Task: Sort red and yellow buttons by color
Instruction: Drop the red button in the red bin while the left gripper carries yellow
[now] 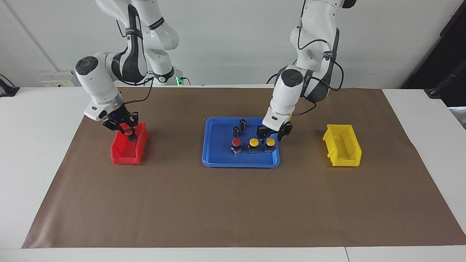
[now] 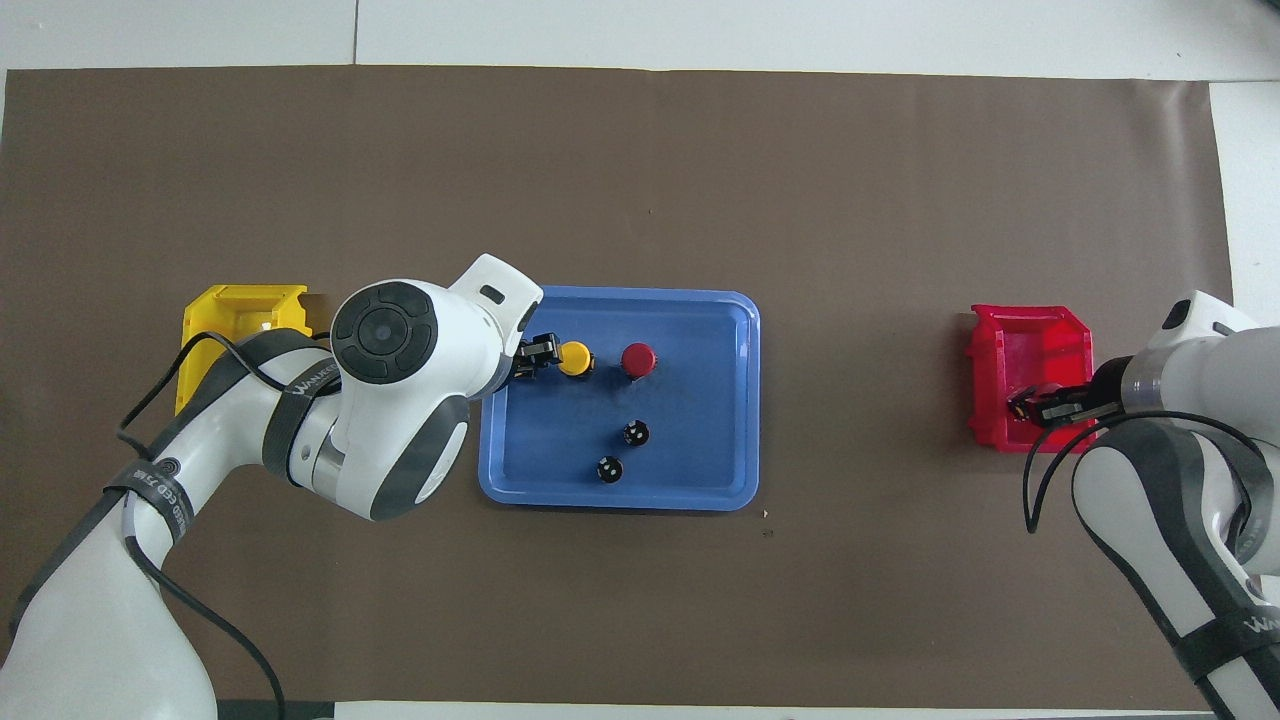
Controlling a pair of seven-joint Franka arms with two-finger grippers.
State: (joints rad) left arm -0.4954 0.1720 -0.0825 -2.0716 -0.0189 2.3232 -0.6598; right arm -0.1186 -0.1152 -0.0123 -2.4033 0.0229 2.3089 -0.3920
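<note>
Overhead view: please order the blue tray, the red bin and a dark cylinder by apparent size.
1. blue tray
2. red bin, partly covered by the right arm
3. dark cylinder, clearly the smallest
</note>
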